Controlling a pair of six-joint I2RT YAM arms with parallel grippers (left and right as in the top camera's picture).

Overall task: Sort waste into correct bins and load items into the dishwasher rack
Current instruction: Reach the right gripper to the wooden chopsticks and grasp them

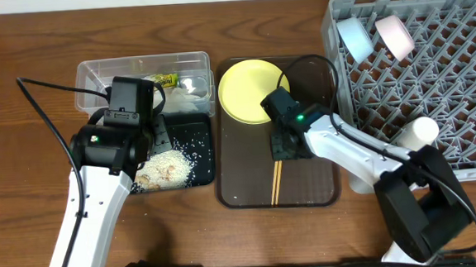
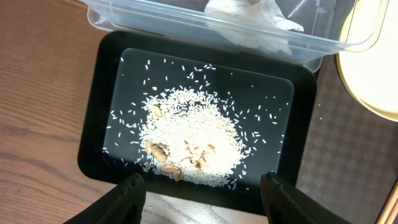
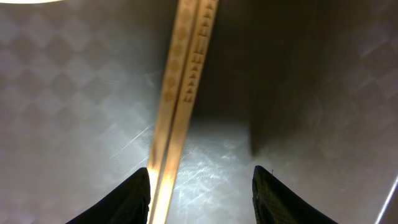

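Note:
My left gripper (image 2: 202, 186) is open and empty above the near edge of the black tray (image 2: 93, 124), which holds a pile of rice scraps (image 2: 193, 137). Behind the tray, the clear tub (image 1: 94, 76) holds the green-yellow wrapper (image 1: 164, 80) and the white tissue (image 2: 249, 18). My right gripper (image 3: 202, 180) is open and low over the wooden chopsticks (image 3: 183, 74), which lie beside its left finger on the brown serving tray (image 1: 316, 187). The yellow plate (image 1: 248, 91) lies at that tray's far end. The grey rack (image 1: 451, 96) holds the light blue bowl (image 1: 355, 38), the pale pink bowl (image 1: 395, 34) and the white cup (image 1: 424, 130).
The rack stands at the right, close to the brown tray's right edge. The clear tub and black tray touch end to end, left of the brown tray. Bare wooden table (image 1: 26, 188) lies at the far left and along the front.

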